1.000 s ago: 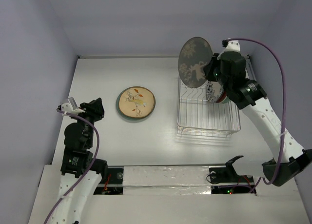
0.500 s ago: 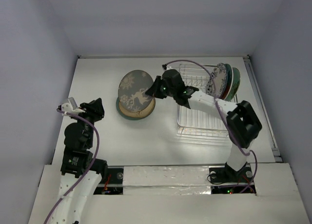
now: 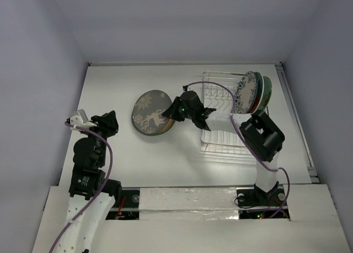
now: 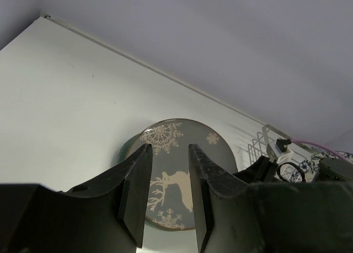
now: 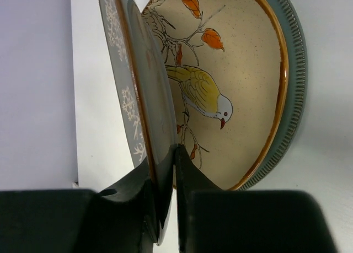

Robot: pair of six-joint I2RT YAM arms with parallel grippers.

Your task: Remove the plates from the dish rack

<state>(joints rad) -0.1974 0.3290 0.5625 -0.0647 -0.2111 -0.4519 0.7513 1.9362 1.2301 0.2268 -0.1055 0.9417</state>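
My right gripper [image 3: 177, 109] is shut on the rim of the grey reindeer plate [image 3: 151, 112]. It holds the plate tilted, low over a bird-painted plate with a brown rim that lies flat on a teal plate on the table. In the right wrist view my gripper [image 5: 174, 154] pinches the reindeer plate [image 5: 135, 93] edge-on, with the bird plate [image 5: 242, 82] close behind it. The chrome wire dish rack [image 3: 223, 133] stands to the right, with several plates [image 3: 251, 91] upright at its far right end. My left gripper [image 3: 108, 122] is open and empty, left of the plates. Its wrist view shows the reindeer plate [image 4: 171, 181] between its fingers [image 4: 144, 154].
The right arm's elbow [image 3: 263, 136] hangs over the rack's near right part, and its purple cable loops above the rack. White walls close the table at the back and sides. A raised ledge [image 3: 187, 197] runs along the near edge.
My right gripper carried the reindeer plate from above the rack leftward, then lowered and tipped it flatter over the bird plate. The left arm has not moved.
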